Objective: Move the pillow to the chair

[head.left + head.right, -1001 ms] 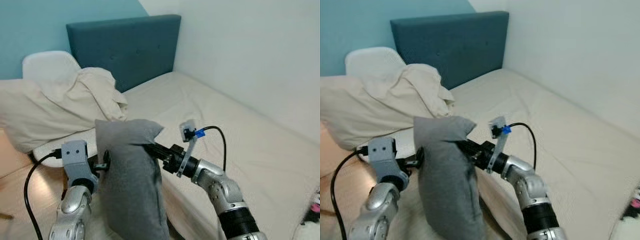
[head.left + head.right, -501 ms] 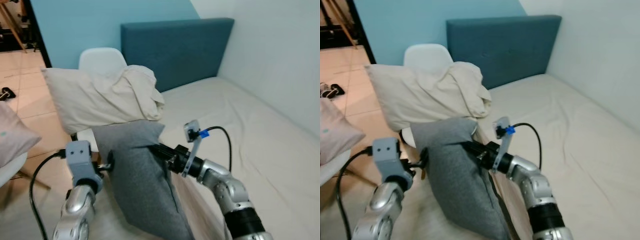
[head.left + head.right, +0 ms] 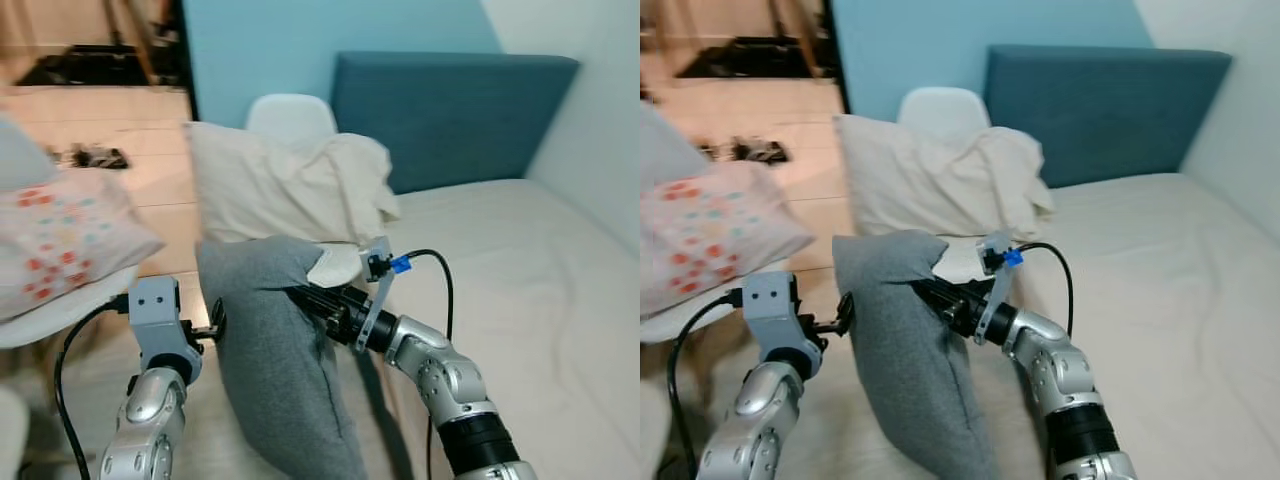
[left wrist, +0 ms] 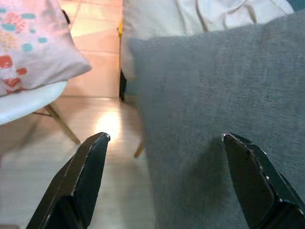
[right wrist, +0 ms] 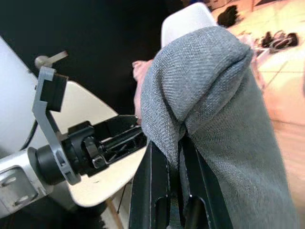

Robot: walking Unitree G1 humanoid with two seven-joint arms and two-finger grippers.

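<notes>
Left eye view: the grey pillow (image 3: pixel 280 360) hangs upright at lower centre of the frame, held between the two arms above the floor (image 3: pixel 170 215). The right gripper (image 3: pixel 305 297) enters from the right and its two black fingers are clamped on a fold of the pillow's upper edge. Right wrist view confirms this: the fingers (image 5: pixel 157 191) stand close together with a pinch of grey fabric (image 5: pixel 200 95) between them.

The left gripper (image 3: pixel 213 325) sits at the pillow's left side, at lower left of the frame. Left wrist view shows its fingers (image 4: pixel 86 176) spread wide; one finger lies over the grey fabric (image 4: pixel 214 95), the other is over the floor beside the pillow. Whether the finger on the fabric presses it cannot be determined.

Surroundings:
- A white chair (image 3: pixel 290 112) stands at upper centre, against the blue wall (image 3: pixel 260 40), with a cream pillow (image 3: pixel 270 190) and crumpled cream bedding (image 3: pixel 350 180) piled on it, just behind the grey pillow.
- A second white chair (image 3: pixel 60 315) occupies the left edge of the frame and carries a pink patterned cushion (image 3: pixel 60 235).
- The bed (image 3: pixel 520 270) with a dark teal headboard (image 3: pixel 450 110) fills the right side.
- Dark items (image 3: pixel 90 155) lie on the floor at upper left; they are too blurred to identify.
</notes>
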